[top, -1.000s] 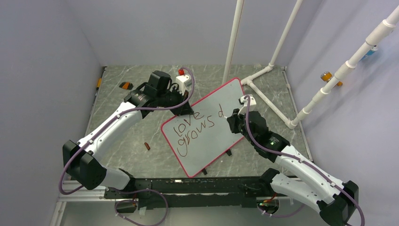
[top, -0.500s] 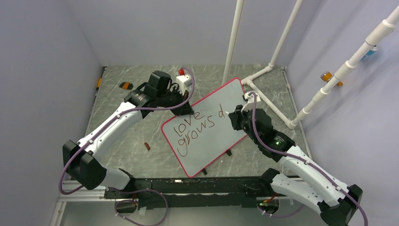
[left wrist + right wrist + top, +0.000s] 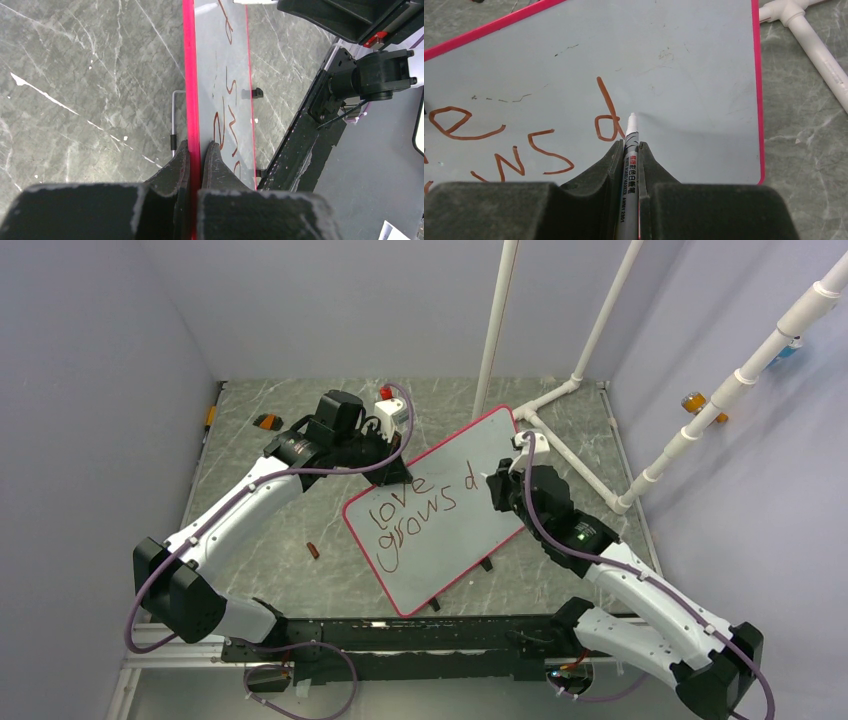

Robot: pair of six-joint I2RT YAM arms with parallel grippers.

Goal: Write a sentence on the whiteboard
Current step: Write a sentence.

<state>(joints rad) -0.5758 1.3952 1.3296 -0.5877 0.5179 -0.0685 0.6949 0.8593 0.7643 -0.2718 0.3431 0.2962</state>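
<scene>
Top view. Whiteboard [image 3: 455, 540] lies askew in the middle of the bench [image 3: 270, 530], with a pink-red frame, one corner pointing far and another pointing near. Sentence [image 3: 412, 515] in dark red cursive covers the board's left part in two lines: "love" over "grows", with a lone "d" further right. Left gripper [image 3: 397, 473] sits at the board's far-left edge. Right gripper [image 3: 497, 487] hangs over the board's right side, just beside the "d". A small dark red piece [image 3: 313, 550] lies on the grey marbled bench left of the board, apart from it. White pipes [image 3: 565, 445] lie to the far right of the board.

Left wrist view. Left gripper [image 3: 195, 150] has its jaws clenched on the pink frame of the whiteboard [image 3: 220, 55], one finger on each side of the edge. Sentence [image 3: 226, 112] strokes run along the board face at a steep slant and are hard to read. A small black clip [image 3: 257, 93] sits at the board's opposite edge.

Right wrist view. Right gripper [image 3: 630, 147] has its jaws grasping a grey marker [image 3: 631, 170]. The barrel is pinched between both fingers, and the white tip points out over the whiteboard [image 3: 694, 75]. The tip sits just right of the foot of the "d", the last letter of the sentence [image 3: 514, 150]. Cannot tell whether the tip touches the surface. The board is bare white to the right of the "d". A pipe [image 3: 819, 50] lies on the bench beyond the frame's right side.
</scene>
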